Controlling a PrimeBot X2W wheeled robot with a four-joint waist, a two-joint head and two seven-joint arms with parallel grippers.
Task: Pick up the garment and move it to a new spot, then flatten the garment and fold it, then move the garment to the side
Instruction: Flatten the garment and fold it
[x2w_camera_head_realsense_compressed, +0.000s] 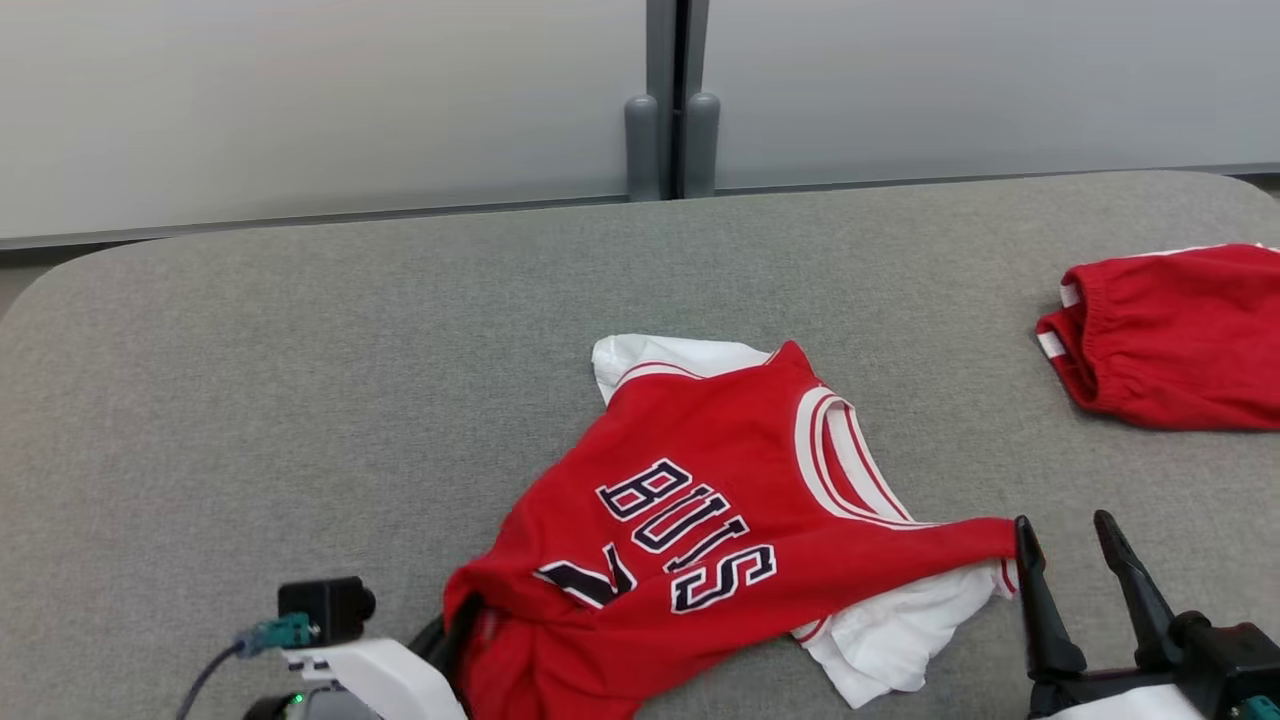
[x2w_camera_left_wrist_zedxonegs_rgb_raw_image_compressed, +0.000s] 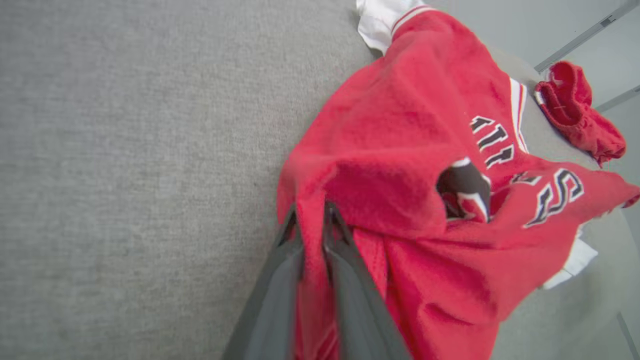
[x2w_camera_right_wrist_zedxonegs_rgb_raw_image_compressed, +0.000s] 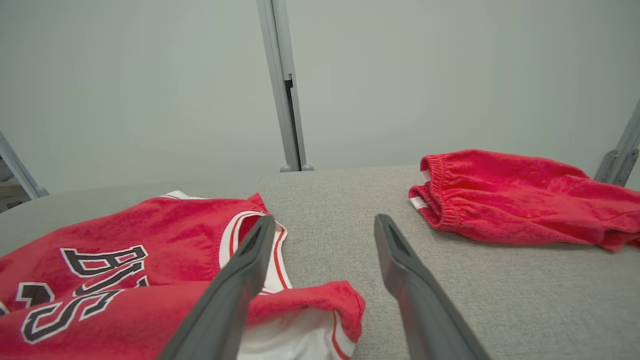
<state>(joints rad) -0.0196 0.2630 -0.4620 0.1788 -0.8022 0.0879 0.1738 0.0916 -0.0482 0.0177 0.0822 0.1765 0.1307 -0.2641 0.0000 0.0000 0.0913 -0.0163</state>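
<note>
The garment (x2w_camera_head_realsense_compressed: 700, 520) is a red jersey with dark lettering and white trim, lying crumpled on the grey table (x2w_camera_head_realsense_compressed: 300, 380) near its front edge. My left gripper (x2w_camera_left_wrist_zedxonegs_rgb_raw_image_compressed: 310, 210) is shut on a fold at the jersey's (x2w_camera_left_wrist_zedxonegs_rgb_raw_image_compressed: 410, 150) lower left corner, red cloth pinched between its two dark fingers. In the head view that corner bunches up by the left wrist (x2w_camera_head_realsense_compressed: 380, 670), and the fingers are mostly hidden under the cloth. My right gripper (x2w_camera_head_realsense_compressed: 1060, 520) stands open just right of the jersey's right corner, with nothing between its fingers (x2w_camera_right_wrist_zedxonegs_rgb_raw_image_compressed: 250, 260).
A pair of red shorts (x2w_camera_head_realsense_compressed: 1170, 340) lies bunched at the table's right edge, beyond my right gripper. Bare grey table stretches to the left and behind the jersey. A pale wall with a grey post (x2w_camera_head_realsense_compressed: 672, 100) stands behind the table.
</note>
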